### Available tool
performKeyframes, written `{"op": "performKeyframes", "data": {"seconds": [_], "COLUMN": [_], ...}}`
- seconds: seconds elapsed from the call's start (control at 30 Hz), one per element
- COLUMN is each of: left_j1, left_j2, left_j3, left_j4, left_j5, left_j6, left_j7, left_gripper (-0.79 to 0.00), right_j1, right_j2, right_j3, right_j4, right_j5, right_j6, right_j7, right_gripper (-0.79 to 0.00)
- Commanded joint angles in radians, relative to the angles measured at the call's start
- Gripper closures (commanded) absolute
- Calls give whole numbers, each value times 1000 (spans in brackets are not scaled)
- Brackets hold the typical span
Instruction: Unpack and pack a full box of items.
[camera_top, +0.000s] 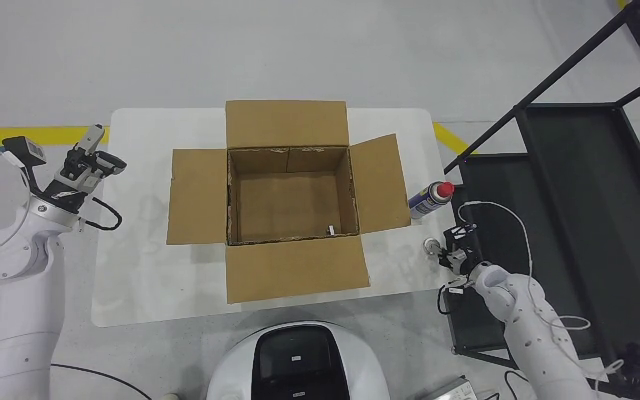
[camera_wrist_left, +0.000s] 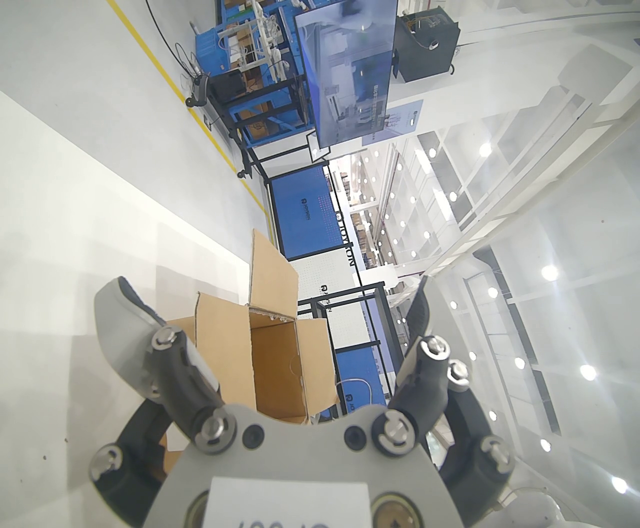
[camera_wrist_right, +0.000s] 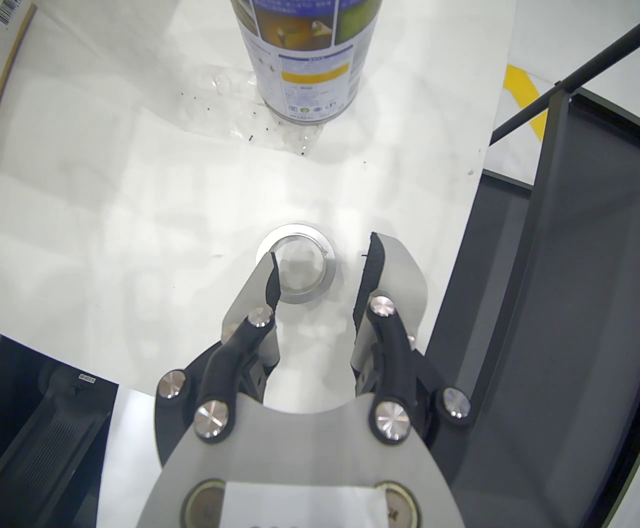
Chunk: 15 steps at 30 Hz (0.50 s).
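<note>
With the box open and empty in the middle of the table and the can upright just beside its right flap, the right gripper, spread above the metal ring, should shift until it straddles the rim before closing; the left gripper hangs spread, well apart.

One cardboard box, with four flaps spread open. One spray can, at three o'clock from the box. One small metal ring, at four o'clock from the box. One white table. One dark rack, past the table's edge at three o'clock. Two grippers: left gripper, right gripper.
</note>
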Motion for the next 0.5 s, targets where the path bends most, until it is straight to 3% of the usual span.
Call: {"op": "performKeyframes", "data": {"seconds": [0.0, 0.27, 0.47], "left_j1": [0, 0, 0], "left_j2": [0, 0, 0], "left_j3": [0, 0, 0], "left_j4": [0, 0, 0], "left_j5": [0, 0, 0], "left_j6": [0, 0, 0], "left_j7": [0, 0, 0], "left_gripper": [-785, -785, -785], "right_j1": [7, 43, 66], "right_j2": [-1, -4, -7], "right_j3": [-4, -27, -46], "right_j4": [10, 56, 79], "right_j5": [7, 19, 13], "right_j6": [1, -5, 1], "right_j7": [1, 0, 8], "right_gripper": [-280, -175, -166]}}
